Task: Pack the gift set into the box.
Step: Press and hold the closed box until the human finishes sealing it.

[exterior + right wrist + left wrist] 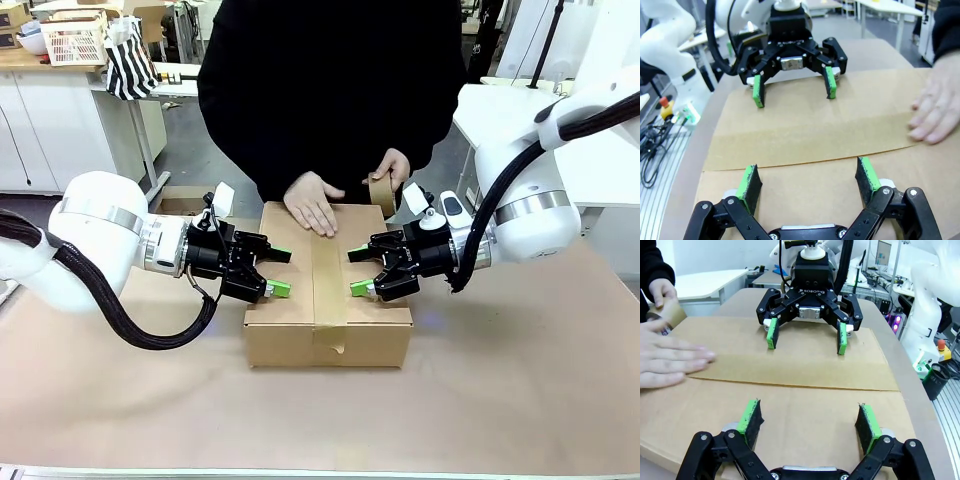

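Lettering first: "ROBOTIQ" reads clearly in white on the black body of the right gripper (806, 335) as my left wrist camera looks across at it — nothing else I can make out as print, and the box (328, 300) itself is plain brown cardboard with no label.

I see the box sitting mid-table on the brown paper table cover (500, 400), flaps folded shut, with a strip of brown tape (326, 275) running over the middle seam and down the near face. My left gripper (278, 272) comes in from the box's left edge, my right gripper (356, 272) from its right edge, and they face each other across the tape with the seam between them. Both are spread wide, green pads well apart, nothing between the fingers. From the wrist views the pads hang low over the lid; whether they touch the cardboard I cannot tell.

On the far side the person's hand (312, 203) lies flat on the lid, palm down, fingers spread towards me (it shows at the edge of both wrist views too). The person's other hand (392, 170) holds a roll of brown tape (382, 194) just above the far right corner of the box.
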You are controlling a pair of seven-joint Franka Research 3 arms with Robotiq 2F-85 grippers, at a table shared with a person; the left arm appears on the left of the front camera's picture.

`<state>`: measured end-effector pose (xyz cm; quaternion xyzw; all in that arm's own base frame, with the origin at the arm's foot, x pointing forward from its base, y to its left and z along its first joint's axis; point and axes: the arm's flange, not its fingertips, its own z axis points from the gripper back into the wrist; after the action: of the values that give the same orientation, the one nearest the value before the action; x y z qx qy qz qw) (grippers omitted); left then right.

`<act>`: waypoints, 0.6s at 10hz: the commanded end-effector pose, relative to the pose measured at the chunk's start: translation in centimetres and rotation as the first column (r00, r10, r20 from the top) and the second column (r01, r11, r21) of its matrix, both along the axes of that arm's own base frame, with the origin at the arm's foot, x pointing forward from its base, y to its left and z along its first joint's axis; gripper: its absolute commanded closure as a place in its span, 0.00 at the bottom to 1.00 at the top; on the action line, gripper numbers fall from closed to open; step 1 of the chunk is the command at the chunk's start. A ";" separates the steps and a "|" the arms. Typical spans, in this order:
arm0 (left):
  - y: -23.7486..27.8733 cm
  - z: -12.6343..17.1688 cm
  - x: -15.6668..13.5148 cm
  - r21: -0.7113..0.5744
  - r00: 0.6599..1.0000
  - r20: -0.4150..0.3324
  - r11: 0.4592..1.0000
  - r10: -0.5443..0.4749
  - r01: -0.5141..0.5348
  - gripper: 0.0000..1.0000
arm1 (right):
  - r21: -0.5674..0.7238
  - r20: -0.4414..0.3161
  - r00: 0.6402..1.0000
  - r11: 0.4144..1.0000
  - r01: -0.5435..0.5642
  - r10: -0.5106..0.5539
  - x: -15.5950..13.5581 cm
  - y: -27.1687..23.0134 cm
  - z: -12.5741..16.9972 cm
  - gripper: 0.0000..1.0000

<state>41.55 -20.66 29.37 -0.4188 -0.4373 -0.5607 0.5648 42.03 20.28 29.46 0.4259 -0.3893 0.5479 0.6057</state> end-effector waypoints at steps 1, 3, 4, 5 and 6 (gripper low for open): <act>0.1 -0.2 -0.1 0.005 1.000 0.010 1.000 -0.002 0.002 0.00 | 0.003 0.009 1.000 1.000 0.009 -0.009 -0.2 -0.1 -0.3 0.00; 0.1 -0.2 -0.1 0.005 1.000 0.010 1.000 -0.002 0.002 0.00 | 0.003 0.009 1.000 1.000 0.009 -0.009 -0.2 -0.1 -0.3 0.00; 0.1 -0.2 -0.1 0.005 1.000 0.010 1.000 -0.002 0.002 0.00 | 0.003 0.009 1.000 1.000 0.009 -0.009 -0.2 -0.1 -0.3 0.00; 0.1 -0.2 -0.1 0.005 1.000 0.010 1.000 -0.002 0.002 0.00 | 0.003 0.009 1.000 1.000 0.009 -0.009 -0.2 -0.1 -0.3 0.00; 0.1 -0.2 -0.1 0.005 1.000 0.010 1.000 -0.002 0.002 0.00 | 0.003 0.009 1.000 1.000 0.009 -0.009 -0.2 -0.1 -0.3 0.00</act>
<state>41.55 -20.65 29.33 -0.4186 -0.4370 -0.5606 0.5652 42.00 20.27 29.40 0.4261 -0.3888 0.5476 0.6061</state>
